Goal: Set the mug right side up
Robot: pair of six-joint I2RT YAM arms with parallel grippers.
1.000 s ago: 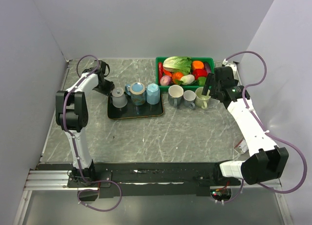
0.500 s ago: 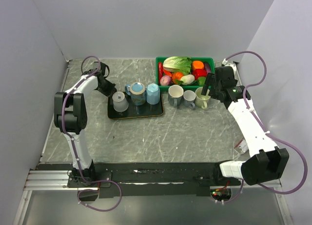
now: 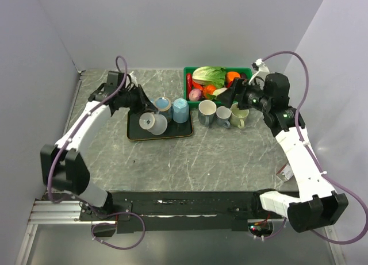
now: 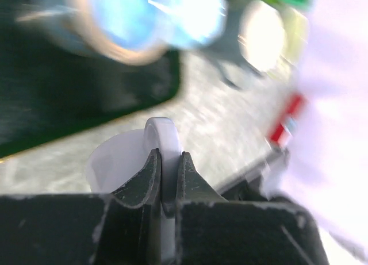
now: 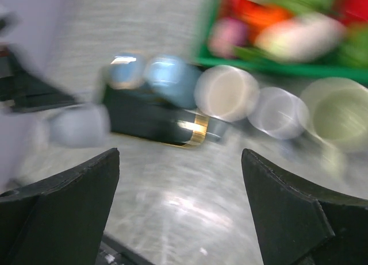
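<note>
Left gripper [image 4: 165, 161] is clamping the pale grey ceramic mug [image 3: 152, 123] by its handle.
The mug is hanging tilted over the black tray's [image 3: 167, 136] left end; the right gripper [image 5: 179, 161] is hovering wide open, holding nothing.

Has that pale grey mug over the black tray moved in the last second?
Yes. The grey mug has been lifted off the black tray and now hangs tilted.

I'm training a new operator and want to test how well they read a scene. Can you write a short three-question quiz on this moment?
1. True or false: the right gripper is closed on a mug.
2. Which part of the grey mug does the left gripper pinch? A rim, B handle, C base.
3. Fill in: ___ mugs stand on the table just before the green basket.
Key: 1 false; 2 B; 3 three.
</note>
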